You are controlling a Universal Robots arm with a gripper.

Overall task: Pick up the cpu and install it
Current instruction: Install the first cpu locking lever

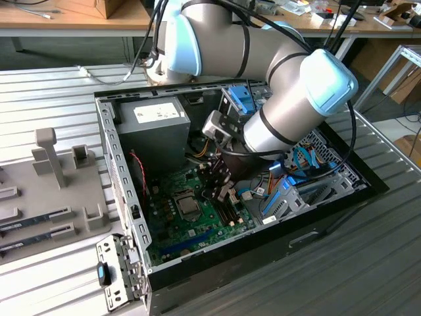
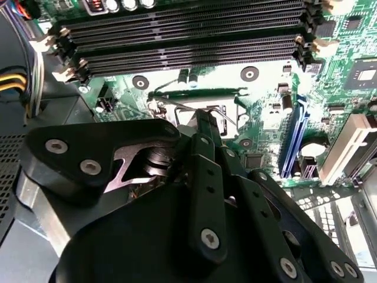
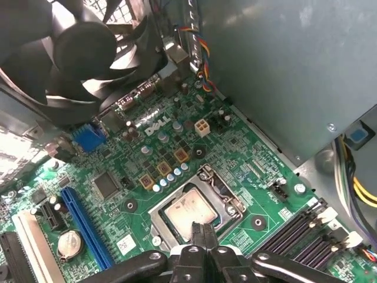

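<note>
The cpu [image 3: 189, 210], a silver-topped square with a thin green rim, lies flat in the motherboard socket [image 3: 222, 190], seen in the first wrist view. In the exterior view the cpu [image 1: 189, 207] sits mid-board inside the open computer case. My gripper [image 3: 203, 231] hovers just over the socket's edge beside the cpu, fingers pressed together with nothing between them. In the second wrist view the gripper [image 2: 207, 118] has its tips by the socket's wire lever [image 2: 221, 112] and covers most of the socket. In the exterior view the gripper [image 1: 212, 192] is low over the board, right of the socket.
Black memory slots [image 2: 188, 41] run along one side of the socket. A case fan [image 3: 76, 47], a blue slot [image 3: 85, 227] and the power supply [image 1: 154, 125] surround the board. Case walls [image 1: 108, 151] hem in the arm. A grey fixture tray [image 1: 52, 197] lies on the exterior view's left.
</note>
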